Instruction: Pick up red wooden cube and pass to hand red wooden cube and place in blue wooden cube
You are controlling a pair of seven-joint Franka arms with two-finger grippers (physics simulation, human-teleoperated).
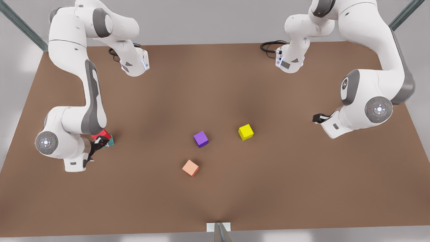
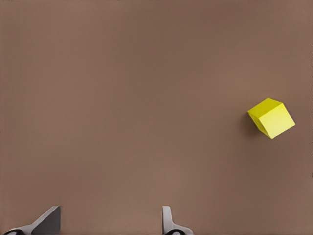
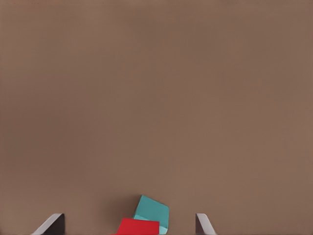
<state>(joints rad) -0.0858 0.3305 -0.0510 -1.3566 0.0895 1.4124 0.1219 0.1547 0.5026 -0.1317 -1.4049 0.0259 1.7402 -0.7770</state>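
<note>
The red wooden cube (image 1: 100, 134) is at the front view's left, touching the teal blue wooden cube (image 1: 110, 141) and seemingly resting on it. In the right wrist view the red wooden cube (image 3: 139, 227) overlaps the blue wooden cube (image 3: 153, 210). My right gripper (image 1: 96, 145) hovers over both, open. Its fingers (image 3: 53, 224) stand apart from the red cube's sides. My left gripper (image 1: 317, 118) waits at the front view's right, open and holding nothing. Its fingertips (image 2: 49, 220) show above bare table.
A purple cube (image 1: 201, 138), a yellow cube (image 1: 246, 131) and a salmon-orange cube (image 1: 190, 168) lie mid-table. The yellow cube (image 2: 271, 117) is also in the left wrist view. The brown table (image 1: 215, 84) ends near a post (image 1: 220, 232) at the front edge.
</note>
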